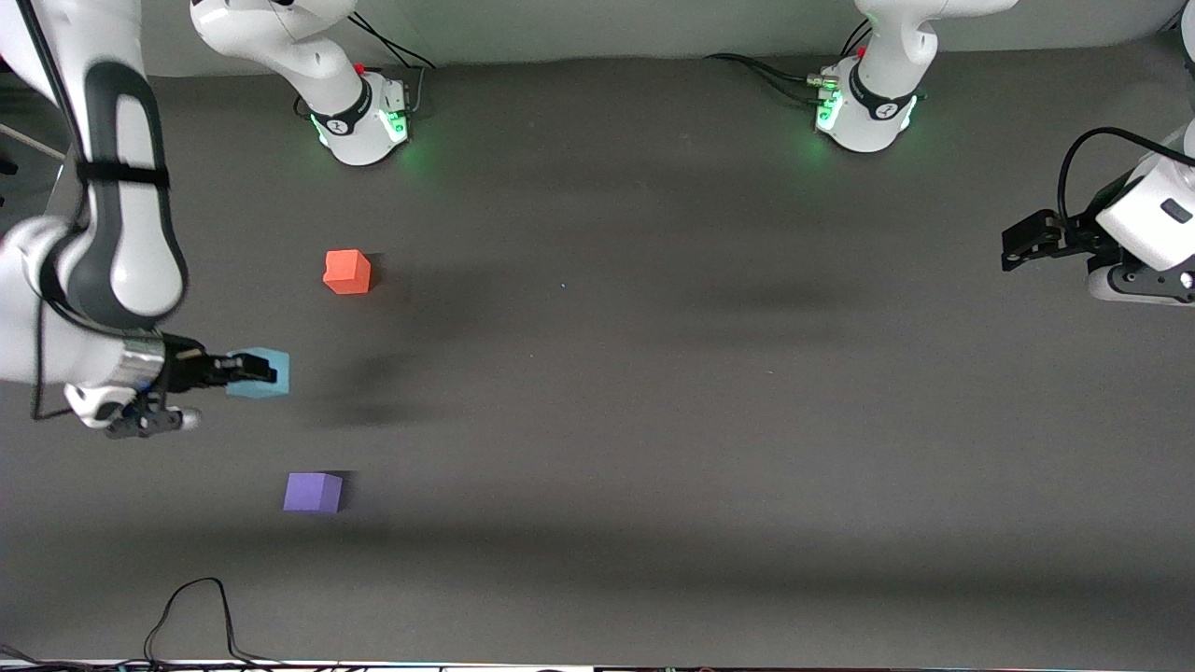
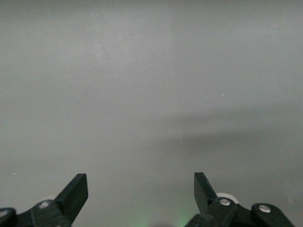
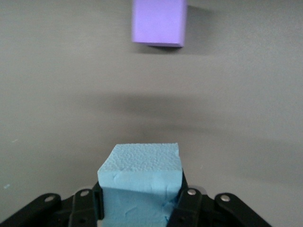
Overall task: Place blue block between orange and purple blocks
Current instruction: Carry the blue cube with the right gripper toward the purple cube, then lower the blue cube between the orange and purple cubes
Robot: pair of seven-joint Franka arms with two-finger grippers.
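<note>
Foam fills the right gripper (image 3: 141, 208): its two black fingers press against the sides of the blue block (image 3: 140, 182), whose lower part is cut off at the edge of the right wrist view. From the front camera the same gripper (image 1: 250, 371) hides the middle of the block (image 1: 273, 373), leaving only its pale blue edges showing around the fingertips, and it is hard to tell whether the cube rests on the table (image 1: 653, 392) or hangs just above it. It sits over the stretch between the orange block (image 1: 347, 272) and the purple block (image 1: 313, 492), toward the right arm's end of the table. The purple block (image 3: 158, 22) also appears in the right wrist view, partly cut off by the frame; the orange one shows only from the front. The left gripper (image 1: 1022, 243) waits over the left arm's end of the table; its wrist view shows the fingers (image 2: 75, 193) spread wide apart over bare grey surface.
</note>
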